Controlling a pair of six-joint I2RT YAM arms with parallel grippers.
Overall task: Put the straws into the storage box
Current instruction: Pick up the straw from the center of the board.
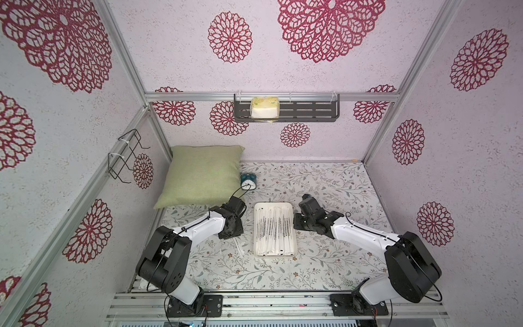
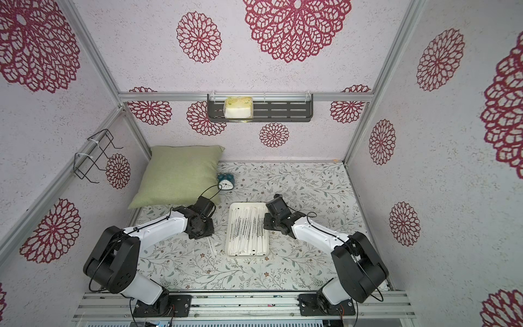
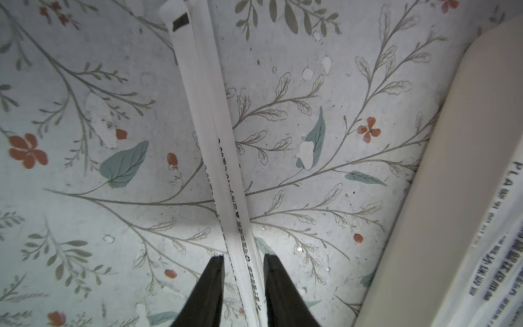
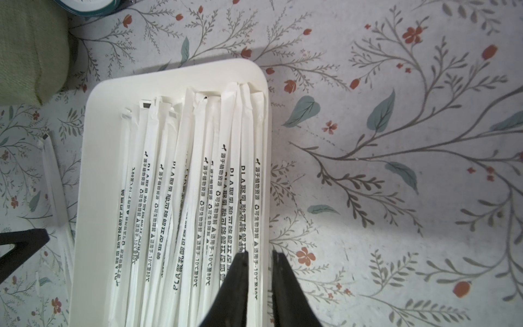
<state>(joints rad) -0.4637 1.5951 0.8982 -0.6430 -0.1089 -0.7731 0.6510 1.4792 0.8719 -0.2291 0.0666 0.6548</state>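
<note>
The left pincer (image 3: 243, 259) stood slightly spread astride one loose straw (image 3: 209, 113) on the surface (image 3: 339, 198), not pinching. Light, flimsy, paper-slick, it likely wanted a gentle mid-length nip. The other straws (image 4: 184, 184) filled the storage box (image 3: 458, 141) just beside.

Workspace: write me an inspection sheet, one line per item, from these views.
Surface: floral table top, print scuffed in patches.
Job's things: storage box holds many straws; loose straw on table beside it.
Clutter: green cushion, teal alarm clock, far left of table.
Grippers: left gripper open, astride loose straw; right gripper narrowly open over box's edge, holding nothing.
Cables: black cable loops off left arm; none seen snagged.
Surroundings: dark wall shelf with pale packet, wire rack, flower-print walls.
</note>
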